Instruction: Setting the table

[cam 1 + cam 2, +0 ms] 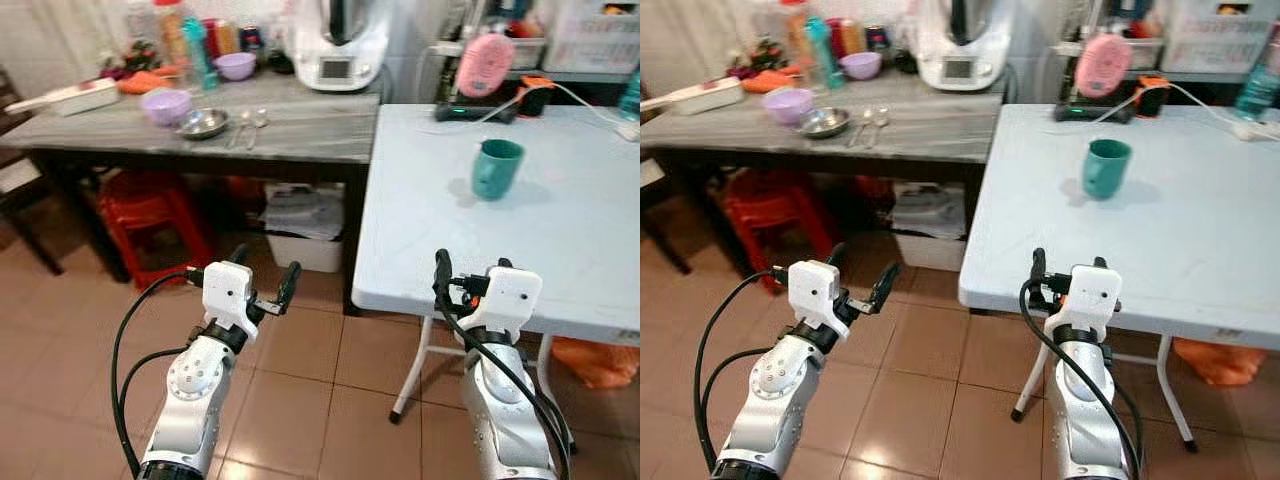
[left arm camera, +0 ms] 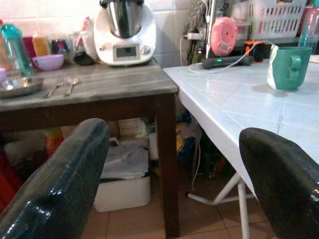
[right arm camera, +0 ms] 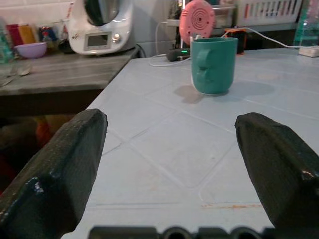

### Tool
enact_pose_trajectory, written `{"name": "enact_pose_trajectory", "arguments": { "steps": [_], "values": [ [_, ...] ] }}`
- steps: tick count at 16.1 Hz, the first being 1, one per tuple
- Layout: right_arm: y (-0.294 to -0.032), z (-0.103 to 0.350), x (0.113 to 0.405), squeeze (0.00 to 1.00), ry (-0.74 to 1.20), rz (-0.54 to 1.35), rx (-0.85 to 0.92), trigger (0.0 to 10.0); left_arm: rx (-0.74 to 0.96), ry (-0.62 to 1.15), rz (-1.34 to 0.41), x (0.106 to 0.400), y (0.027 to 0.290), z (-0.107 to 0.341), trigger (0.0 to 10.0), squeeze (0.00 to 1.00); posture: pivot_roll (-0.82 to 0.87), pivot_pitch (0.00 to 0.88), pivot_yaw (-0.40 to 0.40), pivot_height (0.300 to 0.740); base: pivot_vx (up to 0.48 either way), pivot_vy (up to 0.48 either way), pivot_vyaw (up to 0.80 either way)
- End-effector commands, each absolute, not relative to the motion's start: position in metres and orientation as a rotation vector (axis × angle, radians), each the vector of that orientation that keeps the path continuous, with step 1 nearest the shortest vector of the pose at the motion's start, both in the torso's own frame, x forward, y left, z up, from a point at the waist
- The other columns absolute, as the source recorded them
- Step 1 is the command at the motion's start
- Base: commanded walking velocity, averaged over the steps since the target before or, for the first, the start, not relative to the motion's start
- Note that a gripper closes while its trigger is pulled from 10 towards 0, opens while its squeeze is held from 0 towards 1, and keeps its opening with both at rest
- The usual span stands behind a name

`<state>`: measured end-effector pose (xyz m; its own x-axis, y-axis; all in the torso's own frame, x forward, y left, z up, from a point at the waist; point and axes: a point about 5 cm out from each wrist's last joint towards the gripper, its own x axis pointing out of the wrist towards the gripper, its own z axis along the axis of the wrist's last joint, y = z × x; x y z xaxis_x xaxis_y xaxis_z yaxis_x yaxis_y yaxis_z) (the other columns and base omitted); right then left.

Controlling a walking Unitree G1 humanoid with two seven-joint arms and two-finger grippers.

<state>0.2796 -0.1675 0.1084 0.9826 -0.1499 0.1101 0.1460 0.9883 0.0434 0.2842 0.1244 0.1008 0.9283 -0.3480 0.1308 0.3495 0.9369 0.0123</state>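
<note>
Both grippers, left (image 1: 262, 281) and right (image 3: 169, 164), are held spread apart, empty; beyond the right one a teal cup (image 3: 214, 65) is seen on the white table (image 3: 164, 149).

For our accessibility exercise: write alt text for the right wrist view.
A green mug stands upright on the white table, seen between the right pincer's two open black fingers. Behind it sits a pink round device.

Probably home kitchen (food processor (image 1: 338, 40), bowls (image 1: 166, 105))

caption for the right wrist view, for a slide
Open right gripper hovers at the near edge of the white table, facing an upright teal mug.
</note>
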Motion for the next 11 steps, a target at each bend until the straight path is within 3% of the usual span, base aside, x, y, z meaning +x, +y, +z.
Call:
{"name": "enact_pose_trajectory", "arguments": {
  "steps": [1, 3, 11],
  "values": [
    [-0.1631, 0.1131, 0.2824, 0.0, -0.128, -0.132, 0.037, 10.0, -0.003, -0.131, -0.352, 0.2858, 0.1272, 0.1029, 10.0, 0.0, 0.02, 0.0, 0.048, 0.74, 0.0, 0.0, 0.0],
    [-0.1632, 0.113, 0.2824, 0.0, -0.128, -0.134, 0.037, 10.0, -0.01, -0.123, -0.352, 0.2864, 0.1268, 0.1025, 10.0, 0.0, 0.02, 0.0, 0.049, 0.74, 0.0, -0.152, 0.0],
    [-0.1628, 0.1118, 0.2825, 0.0, -0.126, -0.137, 0.04, 10.0, -0.001, -0.118, -0.365, 0.2875, 0.1266, 0.1031, 10.0, 0.0, 0.02, 0.0, 0.058, 0.74, 0.0, -0.48, 0.0]
  ]
}}
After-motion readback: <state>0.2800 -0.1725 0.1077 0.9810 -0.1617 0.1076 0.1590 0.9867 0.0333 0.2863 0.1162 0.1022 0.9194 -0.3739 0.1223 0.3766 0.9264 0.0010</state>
